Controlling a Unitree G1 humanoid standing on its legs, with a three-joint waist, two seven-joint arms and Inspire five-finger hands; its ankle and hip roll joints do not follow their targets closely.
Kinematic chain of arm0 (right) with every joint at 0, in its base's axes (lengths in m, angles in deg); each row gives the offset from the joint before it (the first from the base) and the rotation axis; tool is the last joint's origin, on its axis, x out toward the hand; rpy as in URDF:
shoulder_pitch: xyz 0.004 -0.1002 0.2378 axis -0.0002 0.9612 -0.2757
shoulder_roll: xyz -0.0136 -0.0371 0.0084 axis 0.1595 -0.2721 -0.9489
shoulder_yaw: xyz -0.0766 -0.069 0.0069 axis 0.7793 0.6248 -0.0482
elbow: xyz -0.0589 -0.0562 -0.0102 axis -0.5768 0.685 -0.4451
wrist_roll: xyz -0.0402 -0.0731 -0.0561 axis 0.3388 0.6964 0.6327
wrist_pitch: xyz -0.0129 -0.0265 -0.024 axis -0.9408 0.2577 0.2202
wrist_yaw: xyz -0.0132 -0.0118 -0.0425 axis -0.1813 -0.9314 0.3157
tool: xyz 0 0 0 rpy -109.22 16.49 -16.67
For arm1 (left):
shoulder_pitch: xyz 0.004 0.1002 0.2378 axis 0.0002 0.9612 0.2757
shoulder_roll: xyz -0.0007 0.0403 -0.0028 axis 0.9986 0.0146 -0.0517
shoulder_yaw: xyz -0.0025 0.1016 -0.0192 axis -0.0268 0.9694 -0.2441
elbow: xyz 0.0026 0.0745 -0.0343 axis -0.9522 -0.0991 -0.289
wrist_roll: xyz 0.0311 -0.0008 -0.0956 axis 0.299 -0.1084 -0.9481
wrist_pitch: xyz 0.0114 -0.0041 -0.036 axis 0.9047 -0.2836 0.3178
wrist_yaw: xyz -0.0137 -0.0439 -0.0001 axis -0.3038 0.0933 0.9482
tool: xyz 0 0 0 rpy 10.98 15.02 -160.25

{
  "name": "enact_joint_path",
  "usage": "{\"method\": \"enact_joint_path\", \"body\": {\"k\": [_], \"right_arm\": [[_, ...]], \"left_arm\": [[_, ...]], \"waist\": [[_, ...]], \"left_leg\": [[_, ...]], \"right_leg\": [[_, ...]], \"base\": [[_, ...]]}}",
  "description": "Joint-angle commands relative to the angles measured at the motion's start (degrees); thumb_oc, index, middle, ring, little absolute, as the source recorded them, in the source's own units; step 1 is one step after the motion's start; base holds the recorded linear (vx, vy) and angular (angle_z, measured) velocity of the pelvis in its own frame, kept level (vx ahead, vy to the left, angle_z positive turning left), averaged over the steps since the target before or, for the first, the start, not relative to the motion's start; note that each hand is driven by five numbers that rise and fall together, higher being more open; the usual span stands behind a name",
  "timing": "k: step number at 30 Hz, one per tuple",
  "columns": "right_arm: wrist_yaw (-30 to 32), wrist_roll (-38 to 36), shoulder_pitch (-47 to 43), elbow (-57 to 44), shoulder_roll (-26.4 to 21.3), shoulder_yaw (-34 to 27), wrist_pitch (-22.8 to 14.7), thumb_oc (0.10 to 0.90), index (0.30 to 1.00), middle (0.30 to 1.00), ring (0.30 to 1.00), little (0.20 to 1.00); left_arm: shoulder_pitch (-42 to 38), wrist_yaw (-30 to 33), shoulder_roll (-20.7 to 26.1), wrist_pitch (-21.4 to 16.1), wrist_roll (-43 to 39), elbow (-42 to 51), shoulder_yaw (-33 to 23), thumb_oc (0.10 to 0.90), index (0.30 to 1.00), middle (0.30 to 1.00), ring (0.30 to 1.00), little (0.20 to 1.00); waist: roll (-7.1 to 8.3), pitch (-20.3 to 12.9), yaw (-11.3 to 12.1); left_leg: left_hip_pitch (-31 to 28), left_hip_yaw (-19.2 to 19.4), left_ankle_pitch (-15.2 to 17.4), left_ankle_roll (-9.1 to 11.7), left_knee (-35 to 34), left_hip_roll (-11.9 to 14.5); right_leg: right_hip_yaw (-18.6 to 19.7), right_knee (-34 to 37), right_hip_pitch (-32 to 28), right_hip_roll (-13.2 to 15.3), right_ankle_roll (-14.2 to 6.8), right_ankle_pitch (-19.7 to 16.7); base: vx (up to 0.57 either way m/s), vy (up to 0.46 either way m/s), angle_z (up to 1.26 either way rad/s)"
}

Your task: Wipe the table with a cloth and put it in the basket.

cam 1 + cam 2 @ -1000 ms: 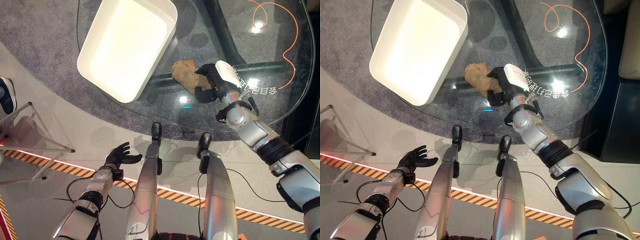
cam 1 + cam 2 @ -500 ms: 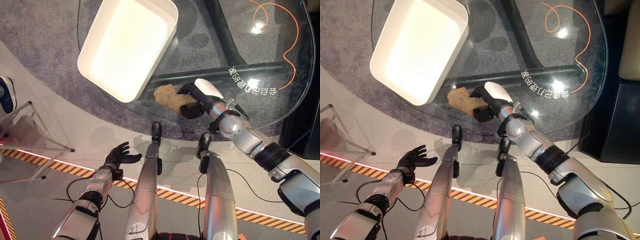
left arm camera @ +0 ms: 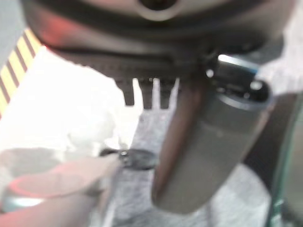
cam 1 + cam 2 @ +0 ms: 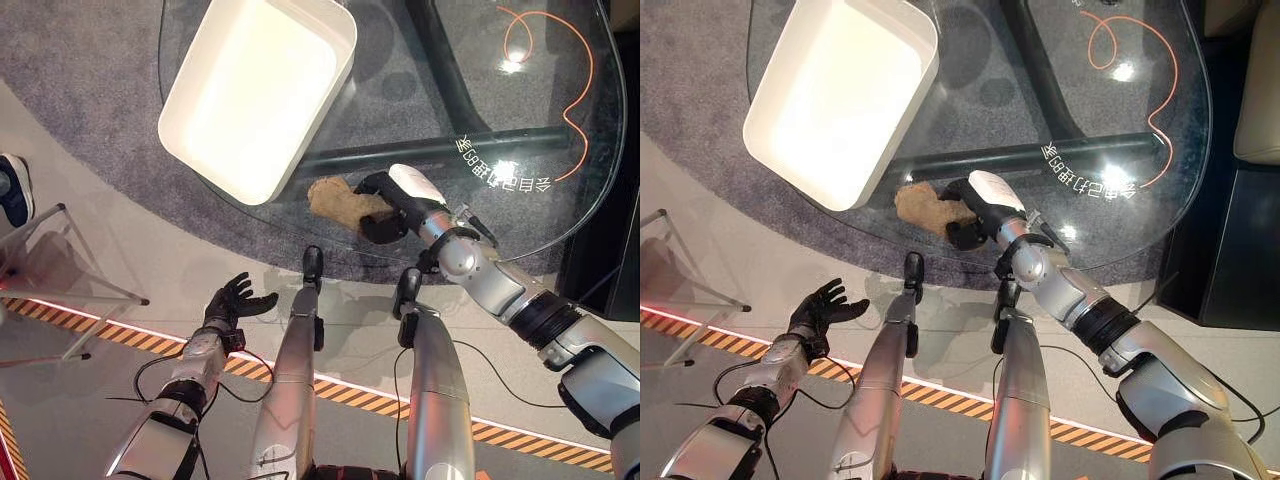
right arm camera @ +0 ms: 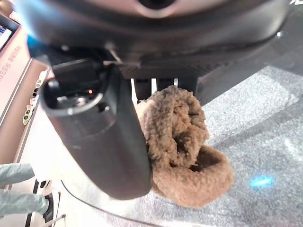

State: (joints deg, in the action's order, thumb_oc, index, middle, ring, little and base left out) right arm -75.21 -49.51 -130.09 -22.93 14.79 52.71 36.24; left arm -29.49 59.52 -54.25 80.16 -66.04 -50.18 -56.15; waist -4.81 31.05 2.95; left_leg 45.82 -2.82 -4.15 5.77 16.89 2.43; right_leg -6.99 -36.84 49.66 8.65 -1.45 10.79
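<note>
Since one second ago: right hand and brown cloth are now lying lower and further left on the glass table, close to its near rim; in the last half second they are barely shifting. Left hand is now sitting slightly shifted, at lower left of the head views.

Right hand: fingers and thumb are curling round the cloth, bunching it against the glass; the right wrist view is showing the fleecy wad pressed beside the thumb.

Left hand: fingers are spreading loosely, holding nothing, idling off the table.

Basket: white tray, standing at upper left, just beyond the cloth.

Handling note, as judgement: the wiping stroke is looking near its end at the table edge. Keeping the grip firm and the cloth flat to the glass is advisable, then lifting clear of the basket's near wall before releasing inside.
</note>
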Motion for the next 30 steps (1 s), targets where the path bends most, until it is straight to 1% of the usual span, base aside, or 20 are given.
{"method": "enact_joint_path", "body": {"k": [1,5,7,10,11,14,15,16,18,21,22,24,26,30], "right_arm": [[8.1,-1.8,-2.4,-7.4,2.4,-6.4,-7.5,0.100,0.300,0.300,0.300,0.200],[13.2,-4.2,-1.3,-6.6,4.0,-11.6,-8.9,0.100,0.300,0.300,0.300,0.200],[15.8,-5.8,0.1,-7.3,5.0,-15.6,-10.8,0.100,0.300,0.300,0.300,0.200],[16.8,-5.3,1.2,-9.7,5.4,-18.5,-10.9,0.100,0.300,0.300,0.300,0.200],[16.9,-5.0,1.5,-10.5,5.3,-19.2,-10.8,0.100,0.300,0.300,0.300,0.200],[17.5,-4.5,2.7,-12.8,5.2,-21.1,-11.4,0.100,0.300,0.300,0.300,0.200],[17.8,-4.5,3.2,-13.5,5.2,-21.8,-11.8,0.100,0.300,0.300,0.300,0.200],[17.8,-4.4,3.4,-13.6,5.2,-21.9,-11.8,0.100,0.300,0.300,0.300,0.200],[18.3,-4.2,4.4,-15.2,5.6,-23.5,-12.2,0.100,0.300,0.300,0.300,0.200],[18.3,-4.7,5.8,-17.4,6.5,-26.1,-13.7,0.100,0.300,0.300,0.300,0.200],[18.1,-4.8,6.0,-18.0,6.7,-26.8,-14.2,0.100,0.300,0.300,0.300,0.200],[18.0,-4.8,6.1,-18.2,6.7,-26.9,-14.2,0.100,0.300,0.300,0.300,0.200],[17.5,-4.9,6.7,-19.8,6.8,-27.8,-15.0,0.100,0.300,0.300,0.300,0.200],[16.2,-4.2,8.2,-23.2,7.5,-29.6,-16.2,0.100,0.300,0.300,0.300,0.200]], "left_arm": [[1.9,6.6,1.1,-5.7,-9.8,0.1,-5.5,0.800,0.900,0.900,0.900,0.900],[1.2,9.3,1.8,-9.4,-15.3,2.4,-11.0,0.800,0.900,0.900,0.900,0.900],[0.4,11.9,2.3,-13.3,-17.7,6.7,-13.5,0.800,0.900,0.900,0.900,0.900],[-1.2,15.0,3.0,-17.3,-17.0,11.3,-14.7,0.800,0.900,0.900,0.900,0.900],[-1.7,16.1,3.3,-17.8,-17.0,13.2,-15.0,0.800,0.900,0.900,0.900,0.900],[-2.7,19.0,3.5,-21.4,-17.3,18.5,-16.5,0.800,0.900,0.900,0.900,0.900],[-2.5,19.9,3.1,-22.2,-17.0,20.8,-16.8,0.800,0.900,0.900,0.900,0.900],[-2.4,20.3,3.0,-22.1,-16.8,21.3,-16.8,0.800,0.900,0.900,0.900,0.900],[-2.0,23.2,1.6,-23.4,-15.6,25.9,-17.4,0.800,0.900,0.900,0.900,0.900],[-1.5,25.6,-1.0,-25.8,-11.9,32.2,-18.1,0.800,0.900,0.900,0.900,0.900],[-1.5,25.6,-1.4,-26.6,-10.5,33.5,-18.3,0.800,0.900,0.900,0.900,0.900],[-1.5,25.7,-1.5,-26.6,-10.2,33.9,-18.3,0.800,0.900,0.900,0.900,0.900],[-1.4,25.1,-1.6,-27.5,-8.1,37.4,-18.2,0.800,0.900,0.900,0.900,0.900],[-0.4,20.3,-2.0,-28.0,-6.1,44.8,-17.7,0.800,0.900,0.900,0.900,0.900]], "waist": [[1.12,-1.3,0.5],[1.77,-1.3,0.7],[2.25,-1.3,0.6],[2.53,-1.3,0.4],[2.54,-1.3,0.3],[2.49,-1.3,0.1],[2.52,-1.3,0.2],[2.52,-1.3,0.2],[2.57,-1.3,0.3],[2.52,-1.3,0.4],[2.56,-1.3,0.4],[2.56,-1.3,0.4],[2.64,-1.3,0.3],[2.72,-1.3,0.4]], "left_leg": [[-1.2,3.0,3.8,-3.5,5.7,-3.8],[-1.2,2.4,4.1,-3.5,6.2,-3.5],[-0.9,2.1,4.2,-3.6,6.6,-3.4],[-0.3,1.8,4.3,-3.8,7.0,-3.5],[-0.3,1.7,4.4,-3.9,7.0,-3.6],[-0.1,1.6,4.5,-4.0,7.0,-3.8],[0.0,1.6,4.6,-4.0,7.1,-3.9],[0.0,1.6,4.6,-4.0,7.1,-3.9],[0.2,1.4,4.7,-4.1,7.0,-4.2],[-0.1,1.1,5.2,-4.2,7.1,-4.5],[-0.2,1.2,5.3,-4.2,7.2,-4.5],[-0.2,1.2,5.3,-4.2,7.2,-4.5],[-0.3,1.3,5.3,-4.2,7.2,-4.6],[-0.6,1.0,5.5,-4.3,7.3,-4.8]], "right_leg": [[-3.1,7.3,-2.5,-3.1,-0.9,-5.6],[-3.1,6.7,-2.7,-3.2,-0.8,-5.3],[-3.0,6.2,-2.4,-3.4,-0.8,-5.2],[-2.7,6.0,-2.0,-3.6,-0.7,-5.3],[-2.6,5.9,-1.9,-3.6,-0.7,-5.3],[-2.3,6.0,-1.7,-3.8,-0.7,-5.2],[-2.3,6.1,-1.7,-3.7,-0.7,-5.2],[-2.3,6.1,-1.7,-3.7,-0.7,-5.2],[-2.2,6.2,-1.6,-3.8,-0.8,-5.3],[-2.2,6.1,-2.0,-3.7,-0.9,-5.1],[-2.3,6.1,-2.2,-3.6,-0.9,-5.0],[-2.3,6.1,-2.2,-3.6,-0.9,-5.0],[-2.3,6.4,-2.5,-3.6,-1.0,-5.1],[-2.2,6.6,-2.8,-3.6,-1.1,-5.2]], "base": [[0.00,0.000,0.00],[0.00,0.000,0.00],[0.00,0.000,0.00],[0.00,0.000,0.00],[0.00,0.000,0.00],[0.00,0.000,0.00],[0.00,0.000,0.00],[0.00,0.000,0.00],[0.00,-0.016,0.00],[0.00,-0.021,0.00],[0.00,0.000,0.00],[0.00,0.000,0.00],[0.00,0.000,0.00],[0.00,0.000,0.00]]}}
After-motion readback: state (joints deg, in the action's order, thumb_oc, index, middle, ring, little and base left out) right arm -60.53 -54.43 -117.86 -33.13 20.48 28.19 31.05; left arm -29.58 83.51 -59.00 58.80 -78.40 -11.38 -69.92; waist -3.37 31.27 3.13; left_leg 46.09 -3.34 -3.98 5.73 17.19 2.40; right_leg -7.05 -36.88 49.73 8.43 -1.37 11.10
